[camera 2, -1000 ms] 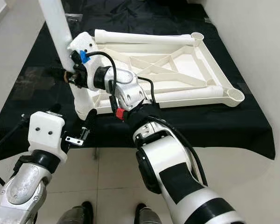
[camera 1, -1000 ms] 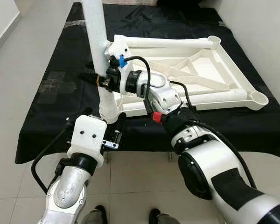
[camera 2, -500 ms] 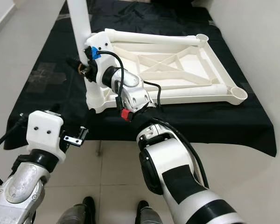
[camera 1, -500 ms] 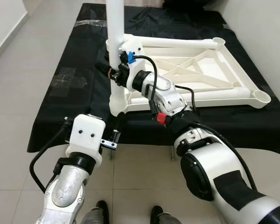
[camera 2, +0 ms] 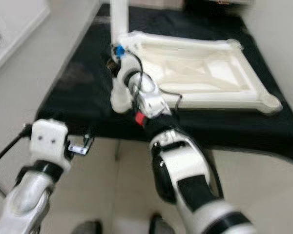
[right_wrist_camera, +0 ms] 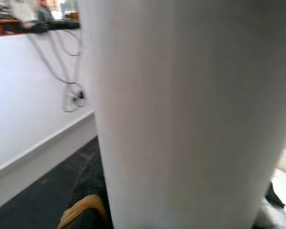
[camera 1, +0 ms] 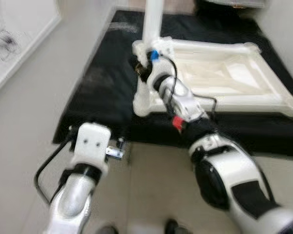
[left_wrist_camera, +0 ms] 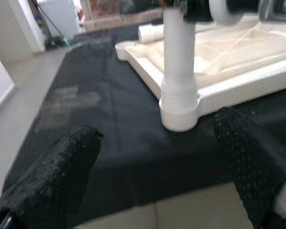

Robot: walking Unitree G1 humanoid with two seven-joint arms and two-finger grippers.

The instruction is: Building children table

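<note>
While the head views are blurring w/ motion, the white children's table top (camera 1: 224,80) is lying upside down on a black cloth (camera 1: 105,97) spread over a low surface, ribbed underside facing up, w/ round corner sockets at its corners. One white table leg (camera 1: 149,53) is standing upright in the near-left corner socket (left_wrist_camera: 178,112), approx. vertical, its ridged lower end sitting in the socket rim as the left wrist view is showing. R arm is reaching forward across the cloth edge; the right gripper (camera 1: 142,68) is sitting at the leg partway up, a blue part and black cable showing at its wrist. Its fingers appear to be closing round the leg: the right wrist view is showing the white tube pressed right up against the camera, w/ dark finger material and an orange bit behind it, though the exact finger gap is not clear. L arm is holding lower and nearer the robot, by the near edge of the cloth; the left gripper (left_wrist_camera: 148,191) is hanging spread wide, holding nothing, its two black padded fingers (left_wrist_camera: 52,176) flanking the socket from a distance, not touching leg or top. Pale floor tiles (camera 1: 34,92) are lying to the left of the cloth, a white wall beyond them.
</note>
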